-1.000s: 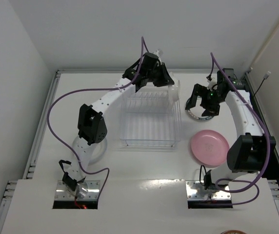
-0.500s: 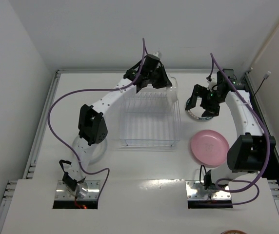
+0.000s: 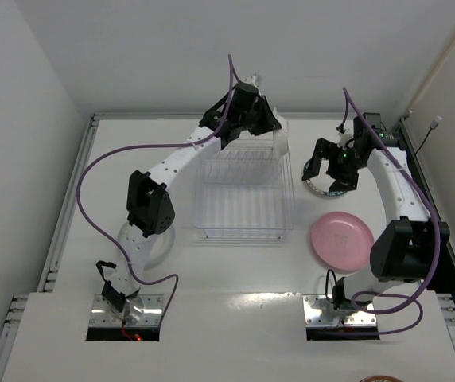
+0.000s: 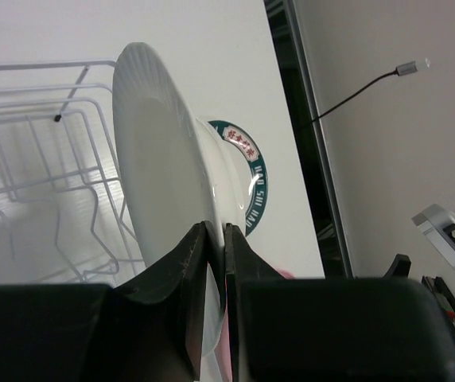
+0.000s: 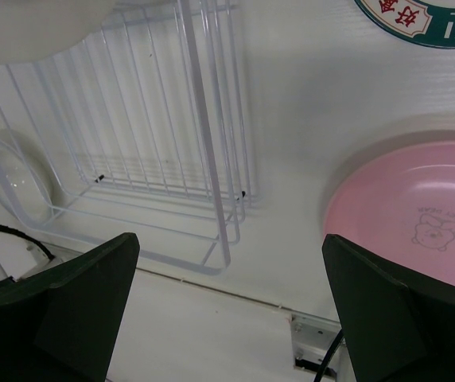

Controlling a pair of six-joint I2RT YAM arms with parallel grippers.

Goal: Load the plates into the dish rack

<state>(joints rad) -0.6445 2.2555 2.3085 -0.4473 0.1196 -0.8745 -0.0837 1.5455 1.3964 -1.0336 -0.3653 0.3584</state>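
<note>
The left gripper (image 4: 213, 235) pinches the edge of a pale glass plate (image 4: 160, 159), held upright over the far right corner of the wire dish rack (image 3: 245, 232). The rack's dividers lie just left of the jaws. Beyond the jaws, a teal-rimmed plate (image 4: 247, 171) lies flat on the table (image 3: 132, 143). The right gripper (image 5: 229, 247) hangs near it, jaws spread wide and empty. The rack's side is to their left and a pink plate (image 5: 418, 207) to their right.

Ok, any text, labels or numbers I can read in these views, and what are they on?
"MEI": white letters on the band of the teal-rimmed plate, cut off by the frame edge, so only part of a word.
Red Chinese characters on the same band: too blurred to read.
Small print above the bear drawing on the pink plate: too small to read.
Nothing else is legible.
</note>
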